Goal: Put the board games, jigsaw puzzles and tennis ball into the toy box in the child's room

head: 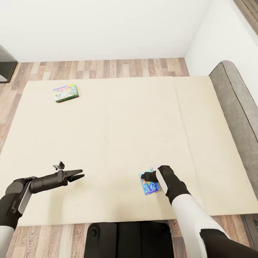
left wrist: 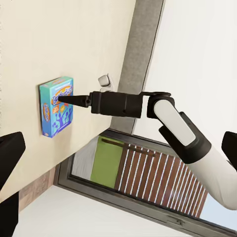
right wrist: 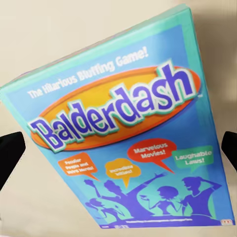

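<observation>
1. Wood-plank floor [head: 53, 236] with grey-brown boards runs along the near edge of the wide cream mattress of the bed [head: 118, 136], and more of it shows beyond the far edge, below the white wall [head: 107, 28].
2. Over the near right part of the mattress, the right gripper [head: 144, 176] on its black-and-white arm hangs just above the flat blue "Balderdash" board game box with purple drawings [head: 149, 185]. The box lies flat on the mattress close to the near edge. In the right wrist view its blue cover [right wrist: 123, 138] sits between the two dark fingertips [right wrist: 11, 150], which stand wide apart at either side and do not touch it: the jaws are spread.
3. Over the near left part, the left gripper [head: 79, 176] points toward the right arm, well apart from the blue box. In the left wrist view its dark fingers [left wrist: 10, 158] stand far apart: those jaws are spread too, and hold nothing.
4. Far across the mattress, near its far left corner, a second flat board game box with a green border [head: 66, 92] lies flat.
5. A grey padded headboard [head: 236, 107] borders the bed's right side.
</observation>
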Robot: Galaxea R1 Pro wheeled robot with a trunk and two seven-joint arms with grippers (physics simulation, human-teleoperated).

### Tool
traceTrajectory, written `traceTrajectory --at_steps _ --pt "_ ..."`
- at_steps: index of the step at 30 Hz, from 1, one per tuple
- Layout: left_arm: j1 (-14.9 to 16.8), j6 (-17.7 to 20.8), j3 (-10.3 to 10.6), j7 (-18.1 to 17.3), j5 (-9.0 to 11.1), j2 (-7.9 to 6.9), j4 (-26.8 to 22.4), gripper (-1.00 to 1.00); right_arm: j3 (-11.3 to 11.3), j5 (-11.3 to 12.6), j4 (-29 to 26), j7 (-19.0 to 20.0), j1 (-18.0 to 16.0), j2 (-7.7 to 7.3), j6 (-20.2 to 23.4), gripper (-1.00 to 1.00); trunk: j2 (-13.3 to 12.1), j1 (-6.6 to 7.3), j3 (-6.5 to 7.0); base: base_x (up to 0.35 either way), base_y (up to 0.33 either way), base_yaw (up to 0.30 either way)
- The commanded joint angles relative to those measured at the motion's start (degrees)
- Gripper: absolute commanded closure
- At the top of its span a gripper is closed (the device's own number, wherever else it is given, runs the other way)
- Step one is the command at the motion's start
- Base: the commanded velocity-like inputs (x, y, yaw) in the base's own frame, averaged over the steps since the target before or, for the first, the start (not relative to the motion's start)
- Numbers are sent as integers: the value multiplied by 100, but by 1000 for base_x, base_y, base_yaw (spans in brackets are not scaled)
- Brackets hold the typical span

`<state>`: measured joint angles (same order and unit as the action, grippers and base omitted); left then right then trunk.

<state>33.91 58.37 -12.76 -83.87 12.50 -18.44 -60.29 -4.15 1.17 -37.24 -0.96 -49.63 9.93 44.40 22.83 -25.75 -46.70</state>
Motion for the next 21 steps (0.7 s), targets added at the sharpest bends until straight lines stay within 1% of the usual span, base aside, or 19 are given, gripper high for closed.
traceTrajectory --at_steps 1,21 --pt "2 60 2 -16 7 -2 0 -100 -26 15 -9 -10 -1 7 25 -100 9 -3 -6 0 74 0" --pt "2 60 2 -16 6 -8 0 -100 -25 15 -5 -10 -2 7 13 -100 9 -3 -6 0 13 0"
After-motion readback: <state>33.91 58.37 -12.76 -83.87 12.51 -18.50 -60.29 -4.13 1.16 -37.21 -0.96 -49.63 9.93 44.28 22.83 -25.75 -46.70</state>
